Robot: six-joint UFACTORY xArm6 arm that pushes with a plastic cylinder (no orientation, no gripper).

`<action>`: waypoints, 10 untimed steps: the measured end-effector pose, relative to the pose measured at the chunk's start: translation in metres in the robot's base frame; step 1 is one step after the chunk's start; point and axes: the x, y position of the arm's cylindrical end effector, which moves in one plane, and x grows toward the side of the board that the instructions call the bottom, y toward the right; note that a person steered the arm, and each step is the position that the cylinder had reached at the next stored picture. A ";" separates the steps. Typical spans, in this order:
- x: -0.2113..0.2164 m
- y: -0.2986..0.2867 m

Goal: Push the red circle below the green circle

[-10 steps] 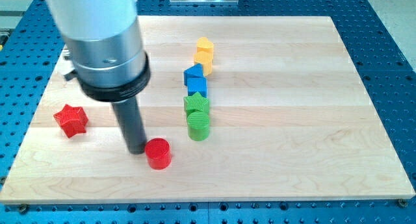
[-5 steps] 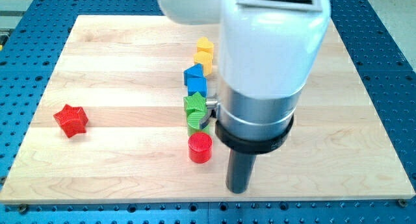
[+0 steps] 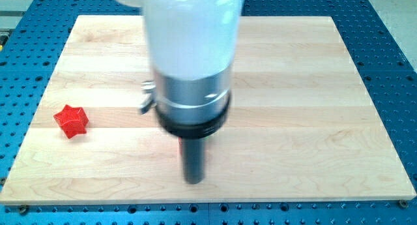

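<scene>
Right, tip (image 3: 193, 180) sits near counter's (image 3: 326, 120) bottom edge; no hand on rig. Arm hides red circle & green circle, a red sliver by the rod. Prob. final nudge; check alignment next. Red star (image 3: 70, 120) far left.

Single camera view — set above the near edge of the wooden board (image 3: 339, 88), looking down and obliquely across it, close enough that the board nearly fills the frame. Perforated blue base (image 3: 391, 42) visible around it — no second view.
</scene>
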 end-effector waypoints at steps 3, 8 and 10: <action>-0.030 -0.103; -0.049 -0.014; -0.044 0.001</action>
